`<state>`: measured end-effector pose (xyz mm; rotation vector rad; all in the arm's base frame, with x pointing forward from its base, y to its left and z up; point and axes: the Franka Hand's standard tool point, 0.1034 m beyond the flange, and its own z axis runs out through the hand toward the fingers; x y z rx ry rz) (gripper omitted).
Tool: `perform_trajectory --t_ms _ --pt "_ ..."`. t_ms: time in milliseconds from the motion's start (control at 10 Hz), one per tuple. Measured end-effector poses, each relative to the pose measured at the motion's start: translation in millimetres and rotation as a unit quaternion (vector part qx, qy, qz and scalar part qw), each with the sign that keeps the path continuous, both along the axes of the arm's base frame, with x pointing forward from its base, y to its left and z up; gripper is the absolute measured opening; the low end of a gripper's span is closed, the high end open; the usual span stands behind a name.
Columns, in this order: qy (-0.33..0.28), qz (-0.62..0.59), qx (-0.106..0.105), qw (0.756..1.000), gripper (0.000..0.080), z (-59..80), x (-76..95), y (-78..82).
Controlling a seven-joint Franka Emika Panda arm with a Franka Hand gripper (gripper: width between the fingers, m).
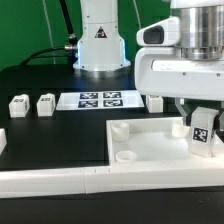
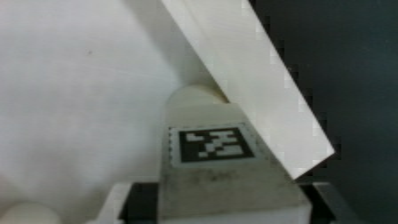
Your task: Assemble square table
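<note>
Nearest thing, along the bottom of the exterior view, is the wall [image 1: 60,182]. The top [image 1: 150,150] sits right behind it at lower right, tray side up. 2 of its sockets [image 1: 127,155] show near its left edge.

My gripper [image 2: 224,205] is at the right of the frame, over the top's far right part, and it's clamped on 1 leg [image 1: 203,132]. In the wrist view a finger presses on each side of the leg with the tag facing the camera. I can't tell if the leg is off the tray floor yet. It sits just beside the rim [image 2: 249,70], which cuts diagonally across the wrist view.

Further back there are 3 spare legs, 2 at mid left [image 1: 18,103] [image 1: 46,102] and 1 behind the top [image 1: 155,101], with the marker board [image 1: 100,99] between them.

What worries me:
- The rim is really close, so if I swing sideways before lifting, the leg could catch it and drag the top, since nothing pins the top down.
- If my grip is low or off-centre, the leg could twist in the pads on the way up.
- A tilted leg probably won't seat in a socket and would just shove the top around.
</note>
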<state>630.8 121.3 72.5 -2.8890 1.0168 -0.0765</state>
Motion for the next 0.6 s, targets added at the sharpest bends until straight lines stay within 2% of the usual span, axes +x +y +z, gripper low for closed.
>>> perform_trajectory --t_ms 100,300,600 --pt "0.002 -0.039 0.003 0.999 0.0294 -0.3 0.2 -1.1" --pt "0.016 -0.203 0.033 0.978 0.0294 -0.5 0.8 -8.1" --pt "0.039 -0.425 0.104 0.898 0.0293 -2.8 -1.5 -9.3"
